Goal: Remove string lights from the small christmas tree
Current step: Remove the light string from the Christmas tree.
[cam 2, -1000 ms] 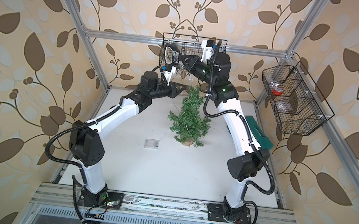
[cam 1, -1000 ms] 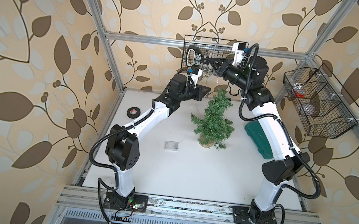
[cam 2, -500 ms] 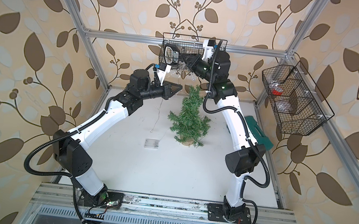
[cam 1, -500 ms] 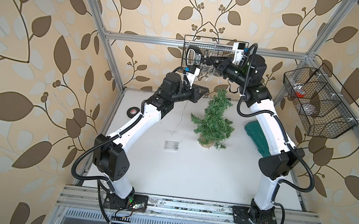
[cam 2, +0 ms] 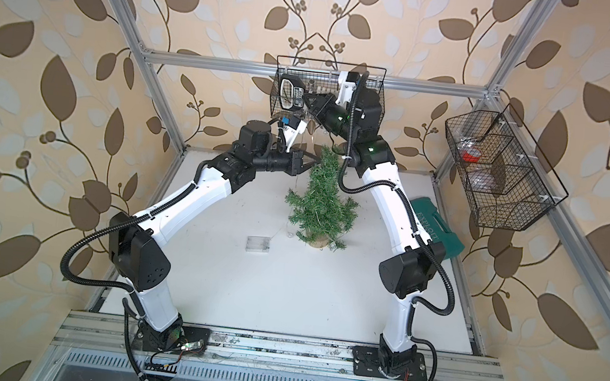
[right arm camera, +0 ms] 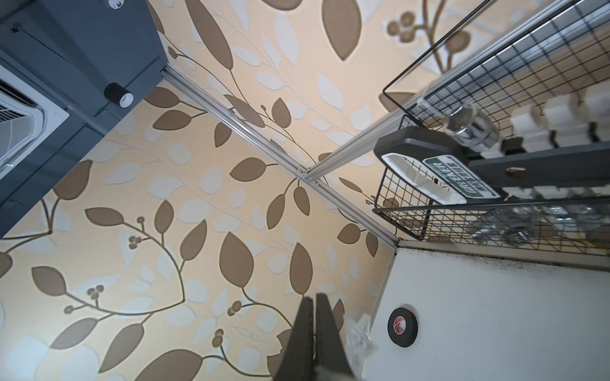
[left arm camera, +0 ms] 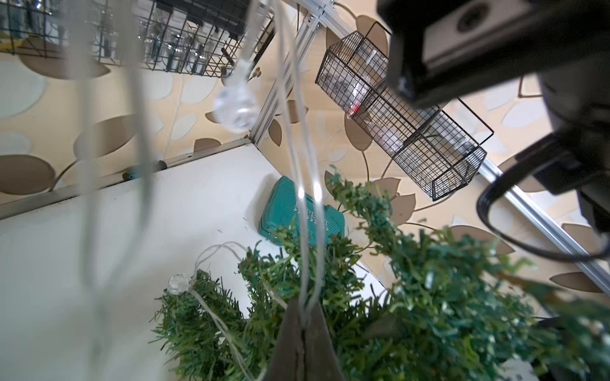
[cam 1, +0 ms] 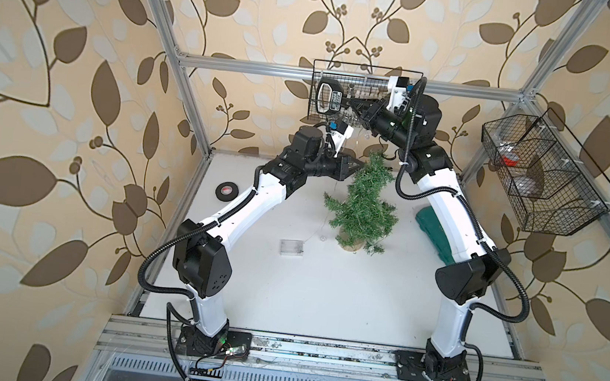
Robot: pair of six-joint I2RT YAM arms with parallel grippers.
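Silvery string lights (left arm camera: 236, 107) are partly lifted: left gripper (cam 1: 354, 164) pinches a strand at eleven o'clock of the small christmas tree (cam 1: 365, 205); right gripper (right arm camera: 315, 306) closed, hold unclear; lower loops not yet off.

you get bright, even, diffuse light in both top views; the white tabletop (cam 1: 323, 297) carries only faint, soft shadows. in the left wrist view the thin silvery wire with clear round bulbs (left arm camera: 236, 105) hangs close, smeared and out of focus, with one sharp glint, and the bristly green tree (left arm camera: 429, 297) looks soft. the right wrist view is crisp on the leaf-patterned wallpaper (right arm camera: 198, 198).
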